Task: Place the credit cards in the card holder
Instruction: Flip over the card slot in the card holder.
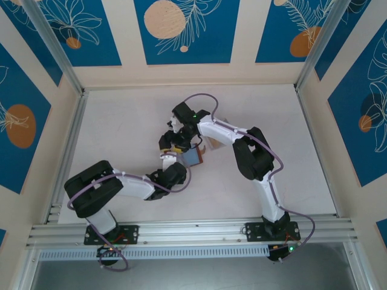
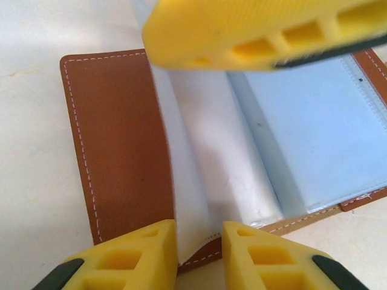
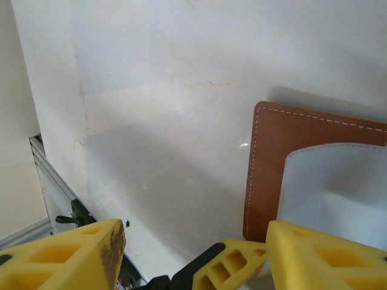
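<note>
Card holder (image 2: 118,157) lay open on the pale marbled table (image 1: 121,133), inside blue-patterned walls (image 1: 187,36); left gripper (image 2: 198,231) narrow over its edge, grip unclear; right gripper (image 3: 193,232) spread wide.

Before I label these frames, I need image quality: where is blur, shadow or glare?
Left wrist: the yellow finger across the top is blurred, the card holder stitching crisp. Right wrist: soft broad shadow on the table, tiny glint beside the holder's edge. Top external: evenly lit.
</note>
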Robot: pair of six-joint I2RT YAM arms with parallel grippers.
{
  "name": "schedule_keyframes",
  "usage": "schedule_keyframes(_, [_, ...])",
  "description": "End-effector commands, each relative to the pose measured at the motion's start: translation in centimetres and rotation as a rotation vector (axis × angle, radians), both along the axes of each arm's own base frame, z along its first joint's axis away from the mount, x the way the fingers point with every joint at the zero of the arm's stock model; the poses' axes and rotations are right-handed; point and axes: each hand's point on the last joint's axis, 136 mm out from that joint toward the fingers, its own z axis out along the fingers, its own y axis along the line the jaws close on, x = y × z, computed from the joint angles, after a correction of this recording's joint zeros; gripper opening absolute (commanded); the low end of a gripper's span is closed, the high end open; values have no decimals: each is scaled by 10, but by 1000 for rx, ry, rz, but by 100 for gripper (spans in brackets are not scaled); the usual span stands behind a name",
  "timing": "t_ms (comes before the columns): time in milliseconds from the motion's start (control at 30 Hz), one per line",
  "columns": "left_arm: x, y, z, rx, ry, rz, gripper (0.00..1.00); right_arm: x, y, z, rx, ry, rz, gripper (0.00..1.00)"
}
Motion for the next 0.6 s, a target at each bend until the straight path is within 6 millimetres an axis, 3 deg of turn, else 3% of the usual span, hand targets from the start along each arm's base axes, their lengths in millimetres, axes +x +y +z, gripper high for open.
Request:
schedule_keyframes(0, [-44,27,-62,137,242,-49,25,4,-9,46,60,-61,14,65])
schedule_keyframes(133, [-45,28,-63,135,247,-51,25,20,-28,56,22,-137,-57,64])
schedule_keyframes(200, [-45,27,-62,130,247,-54,25,25,-44,51,-3,-143,-101,64])
schedule_keyframes(333, [-45,24,-57,118,242,-68,25,25,-74,19,-104,-114,-165,58])
schedule_keyframes(567, [-44,18,-47,94,226,-97,26,9,-90,-33,-210,-63,-183,26])
